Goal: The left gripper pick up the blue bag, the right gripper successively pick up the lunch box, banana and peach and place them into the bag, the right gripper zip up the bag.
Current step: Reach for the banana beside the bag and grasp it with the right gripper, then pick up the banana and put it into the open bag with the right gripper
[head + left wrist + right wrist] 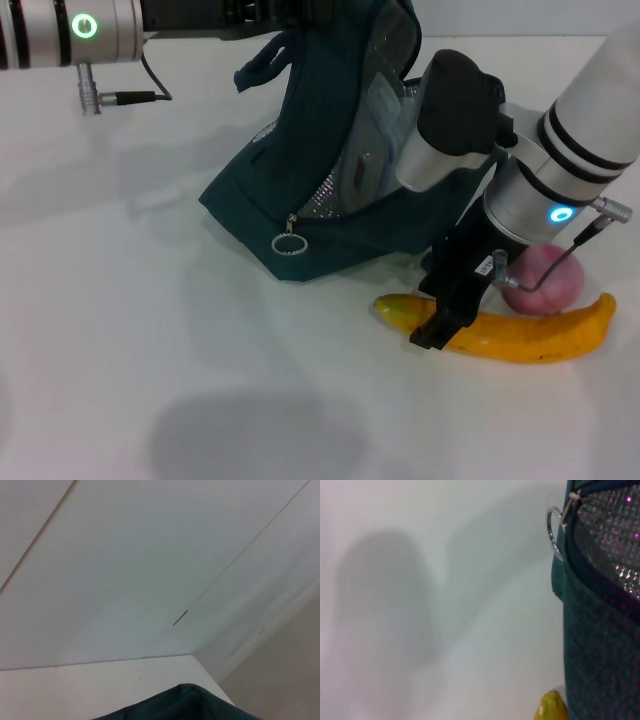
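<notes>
- Two grippers: left gripper (300, 12), upper frame, holds the blue bag (300, 215) top; closure indiscernible.
- Right gripper (440, 328) clamped on banana (530, 335), lower right.
- Peach (550, 282) touching behind; lunch box (375, 135) inside bag.

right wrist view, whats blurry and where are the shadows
Right wrist view: the banana tip is out of focus, the bag and its zipper ring sharper; soft grey shadows lie on the table. Head view: a dark round shadow on the table below the bag.
</notes>
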